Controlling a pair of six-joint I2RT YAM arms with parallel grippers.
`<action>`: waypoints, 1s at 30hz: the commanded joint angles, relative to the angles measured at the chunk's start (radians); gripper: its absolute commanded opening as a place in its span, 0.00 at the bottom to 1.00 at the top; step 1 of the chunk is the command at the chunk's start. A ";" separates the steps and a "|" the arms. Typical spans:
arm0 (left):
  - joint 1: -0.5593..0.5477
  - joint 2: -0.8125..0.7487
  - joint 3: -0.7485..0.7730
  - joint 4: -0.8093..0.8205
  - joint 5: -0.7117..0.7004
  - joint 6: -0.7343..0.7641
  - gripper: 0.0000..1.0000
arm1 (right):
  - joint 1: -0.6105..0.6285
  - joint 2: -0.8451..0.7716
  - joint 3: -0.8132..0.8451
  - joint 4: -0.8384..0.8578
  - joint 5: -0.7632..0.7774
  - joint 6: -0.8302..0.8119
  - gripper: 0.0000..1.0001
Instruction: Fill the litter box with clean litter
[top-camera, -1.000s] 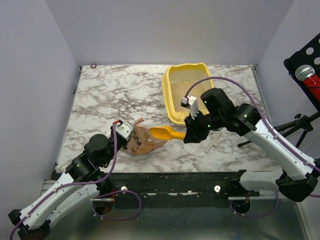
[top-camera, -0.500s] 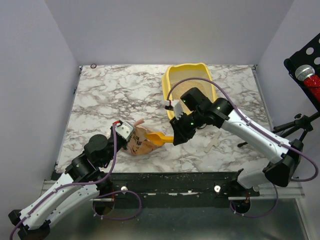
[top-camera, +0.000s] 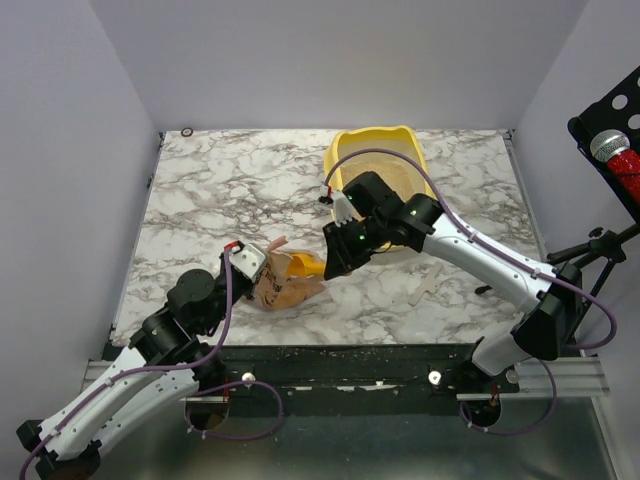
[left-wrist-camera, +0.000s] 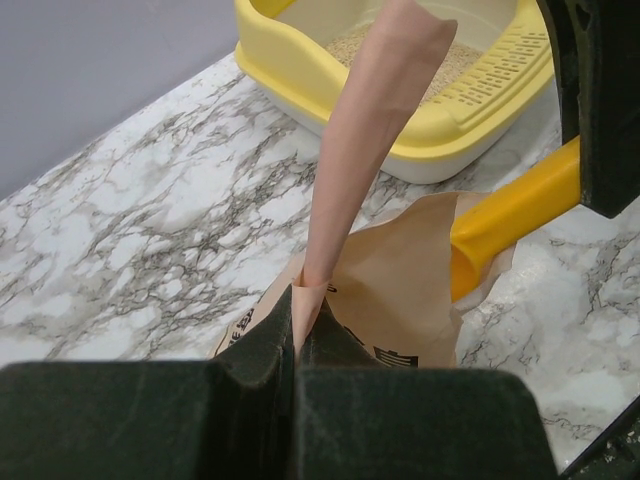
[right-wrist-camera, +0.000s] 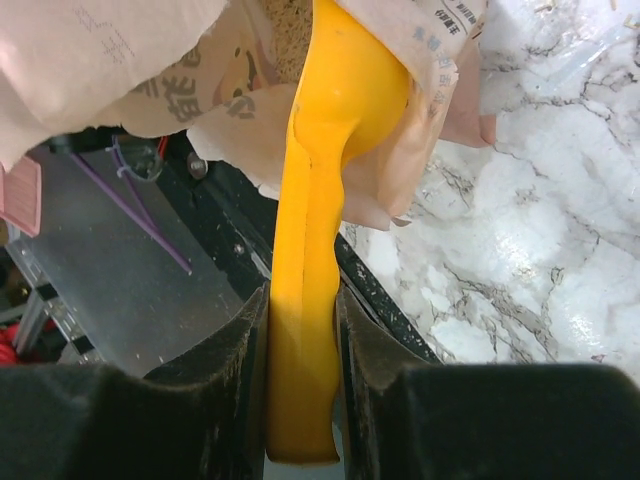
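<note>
The yellow litter box (top-camera: 345, 155) stands at the back right of the table, with beige clean litter (left-wrist-camera: 352, 40) in it; it shows in the left wrist view (left-wrist-camera: 420, 130) too. The pinkish-tan bag (top-camera: 285, 285) lies at the front centre. My left gripper (left-wrist-camera: 298, 305) is shut on the bag's top flap (left-wrist-camera: 370, 130) and holds it up. My right gripper (right-wrist-camera: 302, 350) is shut on the handle of the orange scoop (right-wrist-camera: 330, 150), whose bowl is inside the bag's mouth. Litter (right-wrist-camera: 285, 40) shows in the bag past the scoop. The scoop also shows in the top view (top-camera: 308, 265).
A small dark ring (top-camera: 187, 131) lies at the table's back left corner. A pale plastic scrap (top-camera: 425, 285) lies on the marble right of the bag. A microphone stand (top-camera: 612, 150) is off the table at the right. The dark front rail (top-camera: 350, 355) runs under the bag.
My right arm has swung left from beside the litter box and pushed the orange scoop into the bag's mouth. The left arm and the bag's flap have stayed in place.
</note>
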 joint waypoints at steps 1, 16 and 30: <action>-0.003 -0.023 0.040 0.088 0.010 -0.012 0.00 | -0.006 -0.021 0.018 0.106 0.174 0.102 0.00; -0.003 -0.023 0.041 0.085 0.002 -0.012 0.00 | -0.023 -0.029 -0.050 0.231 0.202 0.209 0.02; -0.003 -0.020 0.038 0.088 0.016 -0.009 0.00 | -0.023 -0.001 0.064 0.052 0.133 0.111 0.00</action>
